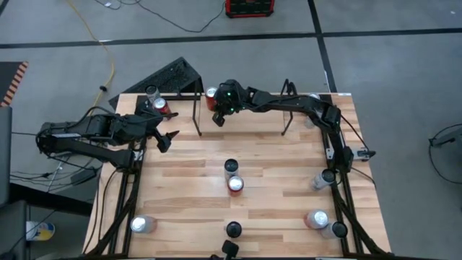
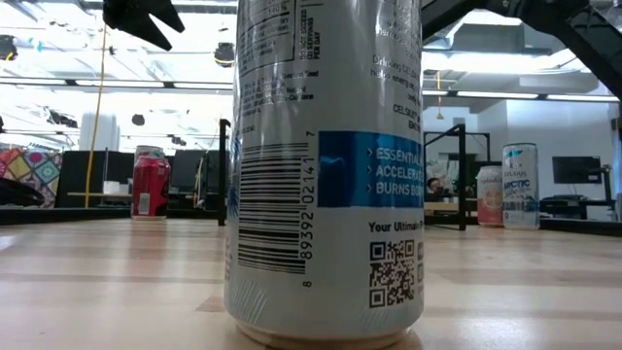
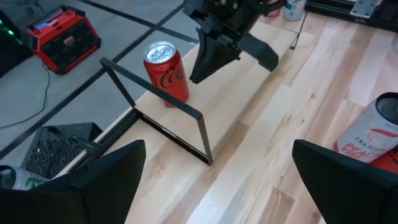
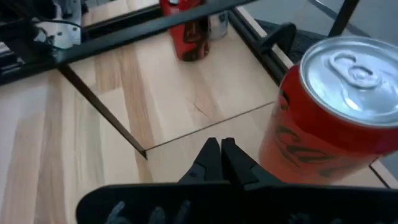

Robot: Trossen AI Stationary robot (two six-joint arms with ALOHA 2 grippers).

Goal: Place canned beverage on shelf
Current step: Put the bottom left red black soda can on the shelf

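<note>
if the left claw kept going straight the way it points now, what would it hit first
Probably the thin black rod frame of the shelf ahead of the open left claw. Behind it stands the red cola can, with the shut right claw beside it. Depth is unclear, so it might pass over the rod.

I saw a red cola can with silver lid, a black wire shelf, and pale striped wood table.
</note>
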